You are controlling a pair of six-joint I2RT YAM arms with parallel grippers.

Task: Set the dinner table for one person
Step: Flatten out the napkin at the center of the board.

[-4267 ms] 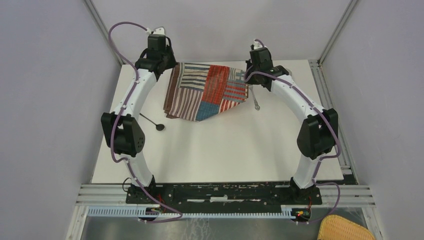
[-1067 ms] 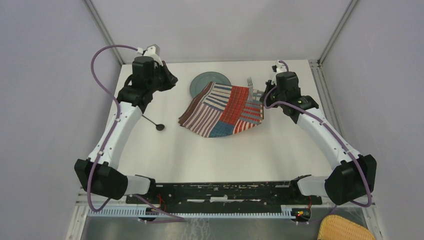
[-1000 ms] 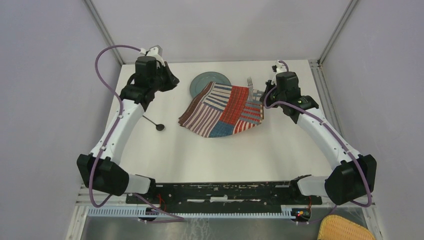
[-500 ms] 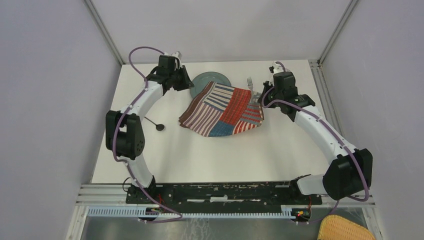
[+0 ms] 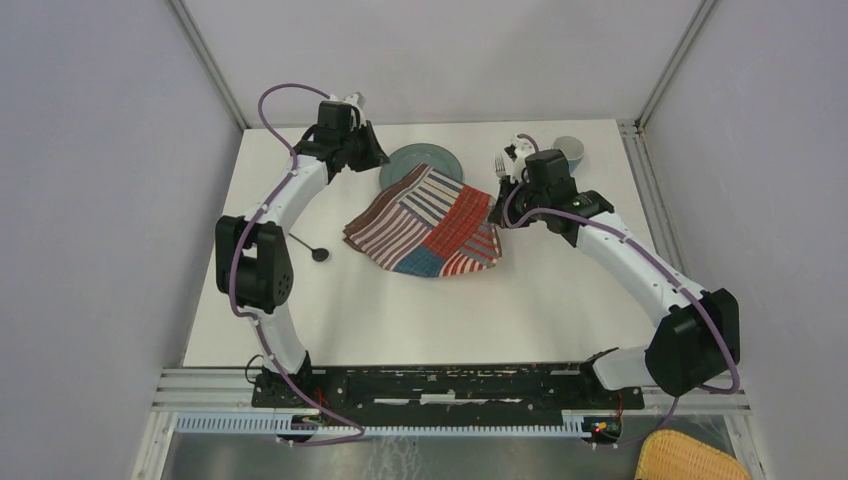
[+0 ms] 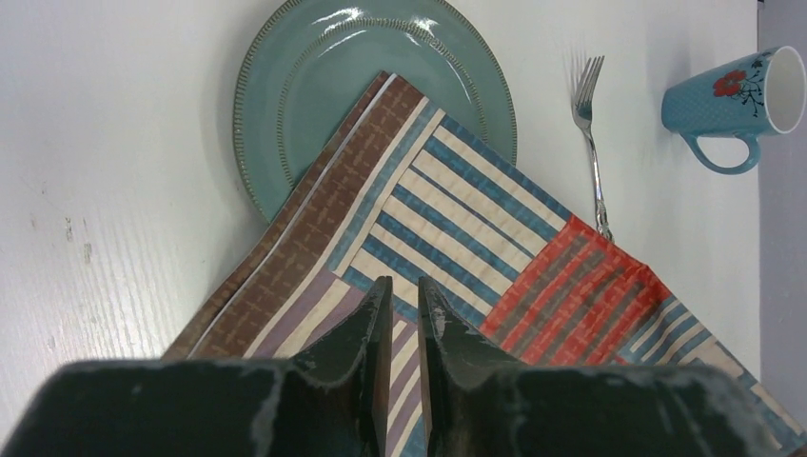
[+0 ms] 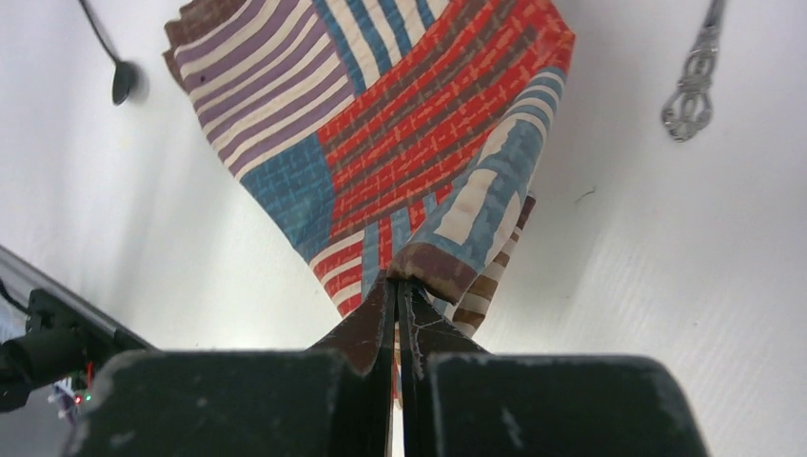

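Top external view puts the dinner table (image 5: 420,310) under both my arms, a white tabletop with metal rails along its near edge. The striped patchwork placemat (image 5: 425,225) lies rumpled in the table's far middle, and its far corner laps over the near edge of a teal plate (image 5: 415,158). My right gripper (image 7: 397,278) is pressed together on a folded, brown-edged corner at the cloth's right side, and that corner is raised off the surface. My left gripper (image 6: 402,286) sits over the left part of the cloth near the plate. Its fingers are parted by a narrow gap with stripes showing through, and I see nothing pinched between them. A fork (image 6: 590,143) lies just right of the plate, beside the cloth's right edge. A blue flowered mug (image 6: 738,100) is farther right. A dark spoon (image 5: 305,245) lies left of the cloth, apart from it.
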